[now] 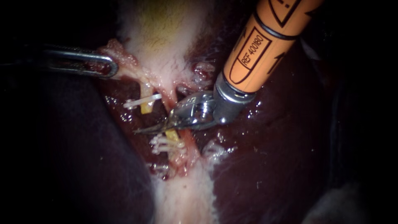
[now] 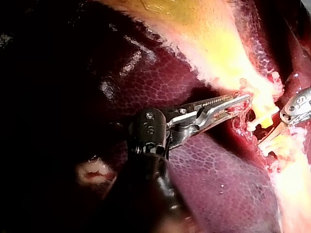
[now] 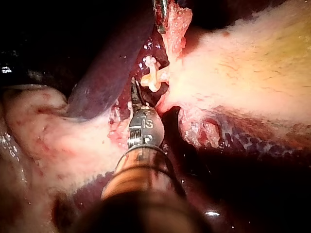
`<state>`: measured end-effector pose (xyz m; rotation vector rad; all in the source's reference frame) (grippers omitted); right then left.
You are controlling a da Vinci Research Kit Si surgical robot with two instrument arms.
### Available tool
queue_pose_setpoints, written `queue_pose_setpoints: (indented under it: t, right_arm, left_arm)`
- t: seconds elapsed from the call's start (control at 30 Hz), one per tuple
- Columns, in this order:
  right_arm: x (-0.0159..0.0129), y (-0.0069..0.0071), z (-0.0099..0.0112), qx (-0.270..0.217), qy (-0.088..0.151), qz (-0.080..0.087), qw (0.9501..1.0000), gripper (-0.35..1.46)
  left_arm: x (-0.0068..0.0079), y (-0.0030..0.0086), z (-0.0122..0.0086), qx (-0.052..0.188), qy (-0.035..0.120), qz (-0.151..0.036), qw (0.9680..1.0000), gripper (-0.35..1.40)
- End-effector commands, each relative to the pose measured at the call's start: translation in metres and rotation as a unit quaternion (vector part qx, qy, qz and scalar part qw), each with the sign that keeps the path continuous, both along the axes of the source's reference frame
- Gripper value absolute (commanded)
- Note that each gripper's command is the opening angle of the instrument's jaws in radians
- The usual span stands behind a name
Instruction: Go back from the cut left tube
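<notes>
The left tube is cut in two. Its yellow upper stump (image 1: 146,108) carries a white clip (image 1: 143,101), and its lower stump (image 1: 172,135) carries several white clips (image 1: 166,144). My right instrument (image 1: 140,130), on an orange shaft, lies with its thin blades shut in the gap between the two stumps. My left instrument (image 1: 111,68) is shut on a red flap of gallbladder tissue (image 1: 118,52) and holds it out to the left. The left wrist view shows these jaws (image 2: 243,99) clamped on that flap, close to the clipped stump (image 2: 265,119). In the right wrist view the blades (image 3: 133,87) point up past the left of the clip (image 3: 153,77).
The pale gallbladder (image 1: 166,33) runs down the middle of the field. Dark liver (image 1: 269,157) lies on both sides of it. A pink strand (image 1: 190,143), the right tube, runs just right of the clipped lower stump, under the right instrument's wrist (image 1: 203,112).
</notes>
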<state>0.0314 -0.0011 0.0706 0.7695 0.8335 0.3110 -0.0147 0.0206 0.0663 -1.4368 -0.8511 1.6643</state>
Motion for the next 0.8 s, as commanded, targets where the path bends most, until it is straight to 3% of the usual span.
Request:
queue_pose_setpoints:
  t: [0.03, 0.13, 0.17, 0.23, 0.33, 0.43, 0.63, 0.73, 0.77, 0.8]
  right_arm:
    - [0.0, 0.0, -0.0001, 0.003, -0.001, 0.001, 1.0, -0.35]
    - [0.0, -0.0002, -0.0004, 0.01, -0.007, 0.008, 0.9999, -0.35]
    - [0.0, -0.0003, -0.0005, 0.009, -0.008, 0.01, 0.9999, -0.15]
    - [0.0002, -0.0005, -0.0006, 0.01, -0.001, 0.013, 0.9999, 0.56]
    - [0.0004, -0.0004, -0.0007, 0.01, 0.01, 0.025, 0.9996, 1.06]
    - [0.0005, -0.0004, -0.0008, 0.009, 0.012, 0.031, 0.9994, 1.2]
    - [0.0004, -0.0004, -0.001, 0.008, 0.009, 0.037, 0.9993, 1.28]
    - [0.0001, -0.0008, -0.0016, -0.026, 0.005, 0.061, 0.9978, 1.43]
    - [-0.0003, -0.001, -0.0021, -0.053, 0.003, 0.076, 0.9957, 1.43]
    - [-0.0006, -0.001, -0.0026, -0.066, 0.004, 0.08, 0.9947, 1.43]
  left_arm:
    - [0.0, 0.0, 0.0, 0.0, 0.0, 0.0, 1.0, -0.35]
    - [0.0, 0.0, 0.0, 0.0, 0.0, 0.0, 1.0, -0.35]
    - [0.0, 0.0, 0.0, 0.0, 0.0, 0.0, 1.0, -0.35]
    - [0.0, 0.0, 0.0001, 0.0, 0.0, 0.0, 1.0, -0.35]
    - [0.0, 0.0, 0.0001, 0.0, 0.0, 0.0, 1.0, -0.35]
    - [0.0001, 0.0, 0.0001, 0.0, 0.0, 0.0, 1.0, -0.35]
    - [0.0001, 0.0, 0.0001, 0.0, 0.0, 0.0, 1.0, -0.35]
    - [0.0002, 0.0001, 0.0001, 0.0, 0.0, 0.001, 1.0, -0.35]
    - [0.0002, 0.0001, 0.0002, 0.0, 0.0, 0.001, 1.0, -0.35]
    - [0.0002, 0.0001, 0.0002, 0.0, 0.0, 0.001, 1.0, -0.35]
